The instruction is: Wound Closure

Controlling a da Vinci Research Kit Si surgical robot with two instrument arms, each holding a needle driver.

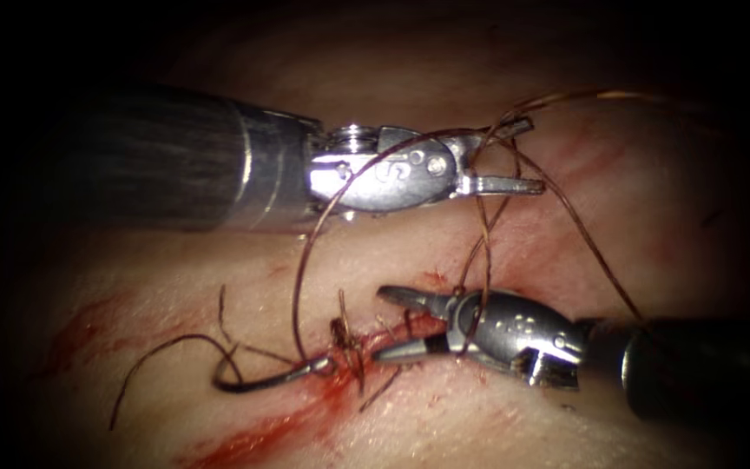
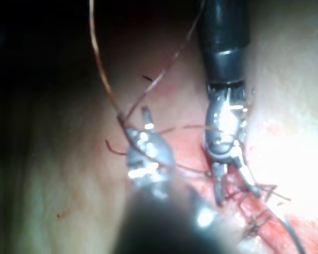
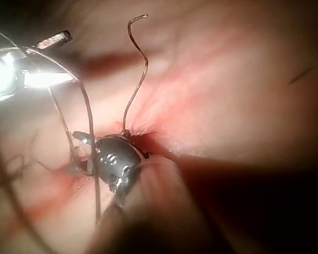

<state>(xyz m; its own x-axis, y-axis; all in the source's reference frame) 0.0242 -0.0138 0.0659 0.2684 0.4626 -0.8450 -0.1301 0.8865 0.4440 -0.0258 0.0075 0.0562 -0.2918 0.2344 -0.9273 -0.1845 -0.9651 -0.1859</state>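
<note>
The tissue (image 1: 566,217) has a cut (image 1: 410,334) running from lower left to upper right, with stitches and short thread ends (image 1: 349,347) on it. My left tool (image 1: 523,156) hovers above the cut with its jaws open and holds nothing; thread (image 1: 479,217) loops across them. My right tool (image 1: 388,324) stands open at the stitches, holding nothing, with thread wound around its wrist (image 1: 466,321). The curved needle (image 1: 258,380) lies on the tissue left of the stitches, free of both tools. My right tool (image 2: 234,186) and my left tool (image 3: 52,59) also show in the wrist views.
Red fluid (image 1: 253,439) streaks the tissue along the cut towards the lower left. A long loop of thread (image 1: 301,269) arcs from the needle's end up past the left tool's wrist. Another strand (image 1: 596,252) runs down the right side towards the right shaft.
</note>
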